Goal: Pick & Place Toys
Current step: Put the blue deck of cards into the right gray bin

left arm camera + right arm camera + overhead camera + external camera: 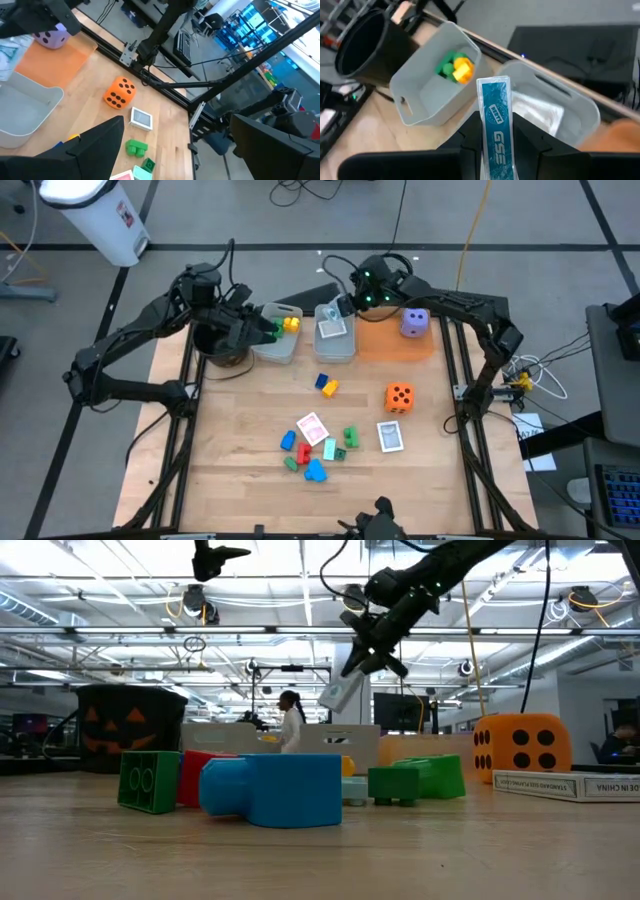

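Right tool [496, 150], upper centre of the high view, pinches a playing card [495, 125] box upright by its upper edge, hanging above the right clear bin [580, 107]; likely raised so the box can drop in flat with those already there. Left bin [427, 95] holds green and yellow blocks [455, 67]. Left tool [262, 327], spread and empty, waits upper left over the black pot [222, 345]. Remaining blocks [315, 450], two card [390, 436] boxes and orange die [399, 397] lie on the bench [240, 420], lower centre; purple die [415, 322] on the orange tray [385, 345].

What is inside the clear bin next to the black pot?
Inside the clear bin lie a green block and a yellow block, touching each other. Whether anything lies under them cannot be seen.
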You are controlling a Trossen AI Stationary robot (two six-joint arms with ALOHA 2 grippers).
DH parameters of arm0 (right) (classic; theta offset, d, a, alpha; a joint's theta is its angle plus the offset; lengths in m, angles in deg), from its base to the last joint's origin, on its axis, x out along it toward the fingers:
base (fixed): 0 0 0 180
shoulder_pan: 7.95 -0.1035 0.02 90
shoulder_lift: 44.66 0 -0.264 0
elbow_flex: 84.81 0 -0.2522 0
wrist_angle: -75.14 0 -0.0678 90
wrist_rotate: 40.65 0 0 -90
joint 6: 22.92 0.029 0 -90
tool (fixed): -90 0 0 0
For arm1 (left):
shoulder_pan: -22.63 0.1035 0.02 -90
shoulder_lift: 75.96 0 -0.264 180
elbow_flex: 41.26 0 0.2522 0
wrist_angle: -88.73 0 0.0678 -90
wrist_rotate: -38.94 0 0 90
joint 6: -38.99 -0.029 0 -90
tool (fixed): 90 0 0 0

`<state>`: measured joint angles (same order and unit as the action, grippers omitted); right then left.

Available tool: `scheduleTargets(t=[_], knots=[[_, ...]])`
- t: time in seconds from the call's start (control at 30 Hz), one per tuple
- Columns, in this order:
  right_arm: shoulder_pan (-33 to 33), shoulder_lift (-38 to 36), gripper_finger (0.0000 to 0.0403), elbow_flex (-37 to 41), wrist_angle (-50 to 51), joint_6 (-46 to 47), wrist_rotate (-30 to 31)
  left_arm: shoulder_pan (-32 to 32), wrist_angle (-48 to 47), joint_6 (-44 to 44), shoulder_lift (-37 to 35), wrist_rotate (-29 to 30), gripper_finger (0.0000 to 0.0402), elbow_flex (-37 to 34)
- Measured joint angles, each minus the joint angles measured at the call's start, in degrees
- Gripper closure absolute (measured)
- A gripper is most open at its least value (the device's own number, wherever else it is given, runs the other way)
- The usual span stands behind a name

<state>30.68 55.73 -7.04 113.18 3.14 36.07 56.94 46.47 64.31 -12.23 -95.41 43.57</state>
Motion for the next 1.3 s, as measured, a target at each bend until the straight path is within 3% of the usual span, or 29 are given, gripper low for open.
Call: scheduleTargets(t=[0.37,0.73,1.3], knots=[[-0.9,-1.3,0.0346,11.3,-16.2,13.2,4.4,-0.3,0.0,0.1,0.0,3.6,0.003,0.0],[-2.4,-0.5,0.0348,13.9,-18.2,17.0,10.3,-0.3,0.0,0.0,0.0,4.0,0.003,0.0],[-3.1,4.8,0.0346,14.3,-23.0,21.8,8.7,-0.3,0.0,-0.1,0.0,6.3,0.003,0.0]])
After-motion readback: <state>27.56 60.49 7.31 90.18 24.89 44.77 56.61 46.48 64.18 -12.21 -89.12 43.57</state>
